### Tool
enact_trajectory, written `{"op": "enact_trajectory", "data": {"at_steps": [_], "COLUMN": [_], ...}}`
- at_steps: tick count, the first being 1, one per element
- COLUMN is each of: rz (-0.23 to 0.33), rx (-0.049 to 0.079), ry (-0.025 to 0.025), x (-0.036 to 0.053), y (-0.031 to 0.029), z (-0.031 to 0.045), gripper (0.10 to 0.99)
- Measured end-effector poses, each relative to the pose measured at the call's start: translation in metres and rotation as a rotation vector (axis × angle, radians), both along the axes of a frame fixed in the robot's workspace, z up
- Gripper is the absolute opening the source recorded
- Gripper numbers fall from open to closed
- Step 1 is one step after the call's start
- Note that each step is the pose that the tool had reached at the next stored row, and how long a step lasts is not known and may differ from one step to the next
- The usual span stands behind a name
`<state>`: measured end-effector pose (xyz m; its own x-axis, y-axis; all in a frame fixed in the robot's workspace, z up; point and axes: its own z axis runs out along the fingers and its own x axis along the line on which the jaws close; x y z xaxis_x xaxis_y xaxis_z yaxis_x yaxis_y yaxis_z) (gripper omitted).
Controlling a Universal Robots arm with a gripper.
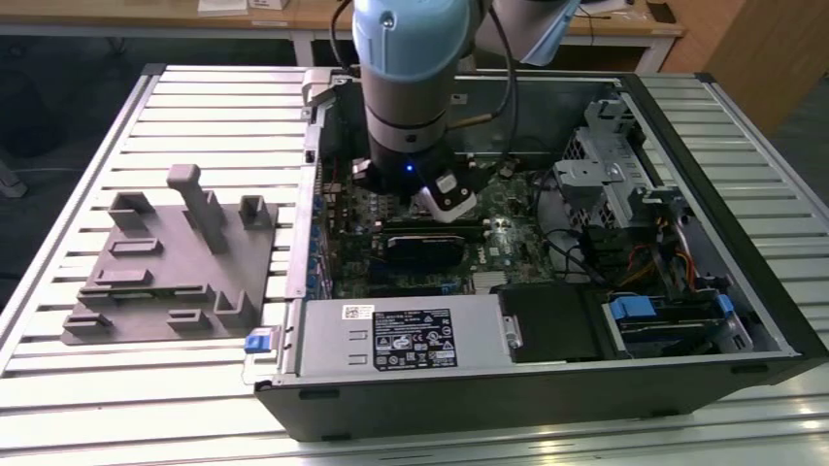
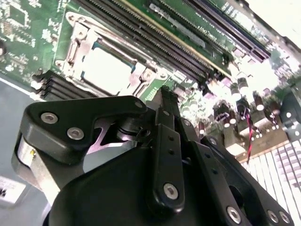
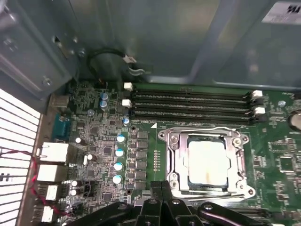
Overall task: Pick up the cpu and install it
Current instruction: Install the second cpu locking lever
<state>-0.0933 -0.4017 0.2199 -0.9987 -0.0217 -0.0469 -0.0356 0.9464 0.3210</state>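
in the exterior view the arm reaches down into an open computer case (image 1: 674,369) lying on a slatted table (image 1: 78,408), with the gripper (image 1: 447,209) low over the motherboard (image 1: 349,243), just above a black heatsink block (image 1: 421,248). a grey fixture plate (image 1: 169,272) sits on the table at the exterior view's left of the case, and a power supply box (image 1: 402,335) with a white label lies along the near edge of the case. in the second wrist view the gripper (image 2: 165,94) has its black fingers (image 2: 167,136) pressed together with nothing pinched between them, and their tip hangs just beside the socket frame (image 2: 75,42); the cpu (image 2: 106,70) lies flat inside that frame, its pale top showing. in the first wrist view the cpu (image 3: 207,157) is again seated in the socket, ringed by the metal frame (image 3: 174,141), with four memory slots (image 3: 188,101) running alongside and the gripper (image 3: 161,188) at the frame's edge, apart from the chip. judging by this, the chip is already in its seat and the step in hand is the finish of the install rather than the pick-up. whether the frame is latched down cannot be told. any further move here would call for a gentle, square touch, since a skewed push on a seated chip could harm the socket beneath.
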Motion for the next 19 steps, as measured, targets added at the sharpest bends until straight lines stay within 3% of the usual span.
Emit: {"op": "enact_trajectory", "data": {"at_steps": [3,5,7,11,13,15,19], "rz": [0.0,0.0,0.0,-0.003,-0.006,-0.008,-0.011], "rx": [-0.001,-0.01,-0.036,-0.107,-0.131,-0.142,-0.15], "ry": [0.0,-0.0001,0.0001,0.0002,0.0002,0.0002,0.0005], "x": [0.0,0.0001,0.0002,0.0011,0.0031,0.0061,0.015], "y": [0.0,0.0001,0.0,0.001,0.0019,0.003,0.0063], "z": [0.0079,0.0112,0.0124,0.0125,0.0125,0.0124,0.0121], "gripper": [0.106,0.106,0.106,0.106,0.106,0.106,0.106]}}
